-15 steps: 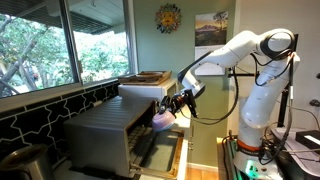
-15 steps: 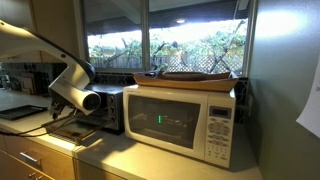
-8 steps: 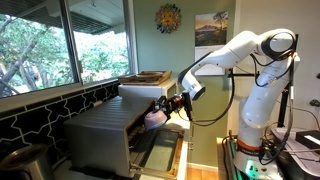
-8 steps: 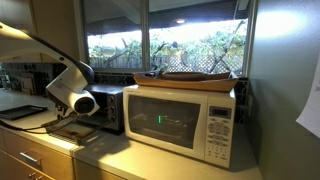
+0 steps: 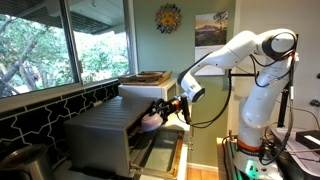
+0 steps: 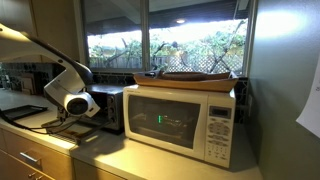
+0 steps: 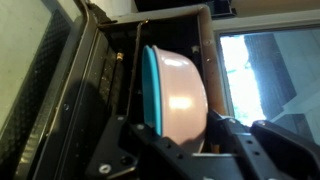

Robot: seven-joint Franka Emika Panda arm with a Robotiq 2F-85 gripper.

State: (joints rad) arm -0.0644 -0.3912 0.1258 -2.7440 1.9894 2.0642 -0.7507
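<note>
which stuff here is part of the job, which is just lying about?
In the job:
- gripper, shut on the pink bowl
- toaster oven, door down, bowl at its mouth

Just lying about:
- microwave
- tray on top of it
- sun ornament and picture on the wall

Toaster oven (image 5: pixel 105 135): one unit. Bowl (image 7: pixel 180 95): one, at the toaster oven's open front. Microwave (image 6: pixel 185 122): one, just beside the toaster oven. Tray (image 6: pixel 195 77): one. Sun plaque (image 5: pixel 169 18): one. Landscape print (image 5: pixel 211 28): one.
</note>
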